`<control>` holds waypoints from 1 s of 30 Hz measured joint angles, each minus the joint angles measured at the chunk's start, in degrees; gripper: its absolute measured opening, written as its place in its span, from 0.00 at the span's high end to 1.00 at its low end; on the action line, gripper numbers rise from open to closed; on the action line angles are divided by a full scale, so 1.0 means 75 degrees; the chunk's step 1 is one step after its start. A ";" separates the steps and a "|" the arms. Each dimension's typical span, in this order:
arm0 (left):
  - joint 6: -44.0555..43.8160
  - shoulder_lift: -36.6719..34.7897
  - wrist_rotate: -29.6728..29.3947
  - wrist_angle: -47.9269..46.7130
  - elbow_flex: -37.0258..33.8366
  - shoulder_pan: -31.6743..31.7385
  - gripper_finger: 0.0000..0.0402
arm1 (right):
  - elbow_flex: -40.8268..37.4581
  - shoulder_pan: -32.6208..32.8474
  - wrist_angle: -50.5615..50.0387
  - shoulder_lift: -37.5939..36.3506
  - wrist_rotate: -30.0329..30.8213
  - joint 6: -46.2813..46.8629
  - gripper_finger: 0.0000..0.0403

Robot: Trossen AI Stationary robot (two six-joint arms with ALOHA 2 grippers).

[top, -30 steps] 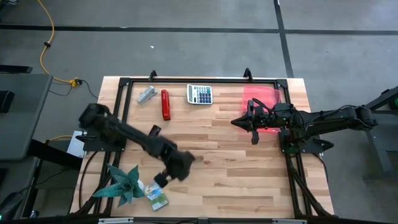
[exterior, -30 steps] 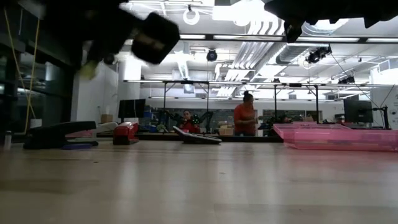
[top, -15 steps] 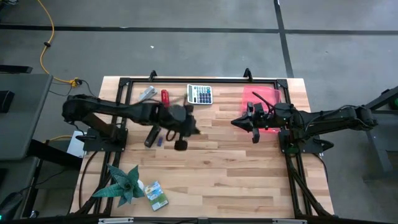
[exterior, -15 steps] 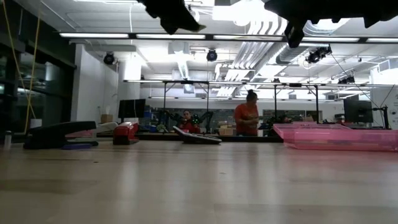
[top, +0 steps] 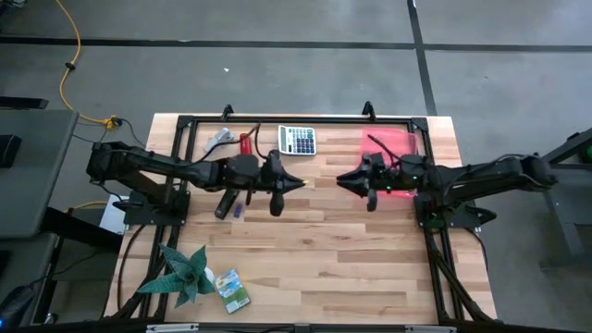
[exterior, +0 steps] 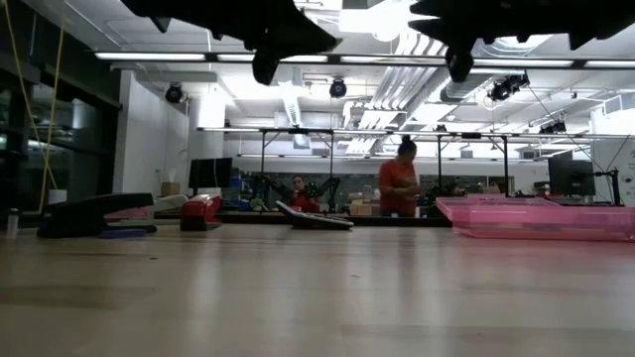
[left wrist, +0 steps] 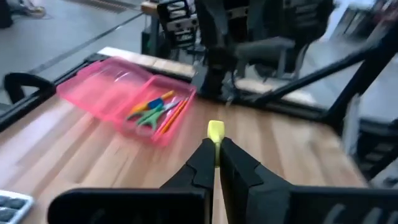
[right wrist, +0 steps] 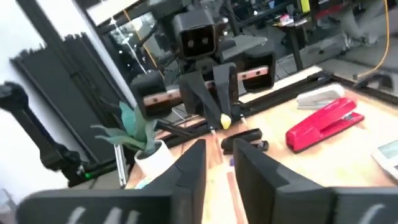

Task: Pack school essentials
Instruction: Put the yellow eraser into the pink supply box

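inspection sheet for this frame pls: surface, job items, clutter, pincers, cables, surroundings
surface: wooden table, black frame.
job's things: yellow stick in left pincer; scissors and pencils inside pink tray; crayon box near front edge.
clutter: red stapler, calculator, plant.
grippers: left pincer shut on the stick, mid-table; right pincer open beside the tray, facing the left one.
cables: yellow cable on floor.
surroundings: two people beyond the table.

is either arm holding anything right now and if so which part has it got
The left gripper is shut on a yellow stick, pinching its near end so the rest pokes out past the fingertips. The right gripper stands open, holding nothing.
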 joint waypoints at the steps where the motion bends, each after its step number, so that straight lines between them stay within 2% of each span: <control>1: 0.0187 0.0009 -0.0113 -0.0175 0.0073 -0.0029 1.00 | -0.0006 0.0000 0.0064 0.0158 0.0017 0.0258 0.78; 7: 0.1404 0.0009 -0.0593 -0.0751 0.0313 -0.0086 1.00 | -0.0003 0.0000 0.1275 0.1420 0.0306 0.2481 0.67; 10: 0.1820 0.0009 -0.0917 -0.0856 0.0319 -0.0111 1.00 | -0.0003 -0.0044 0.1685 0.1957 0.0289 0.3983 0.64; 13: 0.2169 0.0009 -0.0871 -0.1026 0.0319 -0.0105 1.00 | -0.0002 -0.0044 0.2029 0.2426 0.0316 0.4950 0.62; 17: 0.2324 0.0184 -0.0423 -0.1153 0.0331 -0.0094 1.00 | 0.0033 -0.0047 0.2679 0.2983 0.0202 0.5766 0.62; 20: 0.2245 0.0387 -0.0135 -0.1118 0.0329 -0.0065 1.00 | 0.0239 -0.0047 0.2653 0.3366 0.0097 0.6133 0.62; 26: 0.1587 0.0688 -0.0158 -0.1189 0.0323 -0.0060 1.00 | 0.0657 -0.0047 0.2600 0.3997 -0.0414 0.6426 0.62; 30: 0.1526 0.0697 -0.0172 -0.1229 0.0325 -0.0060 1.00 | 0.0852 -0.0046 0.2584 0.4218 -0.0423 0.6528 0.62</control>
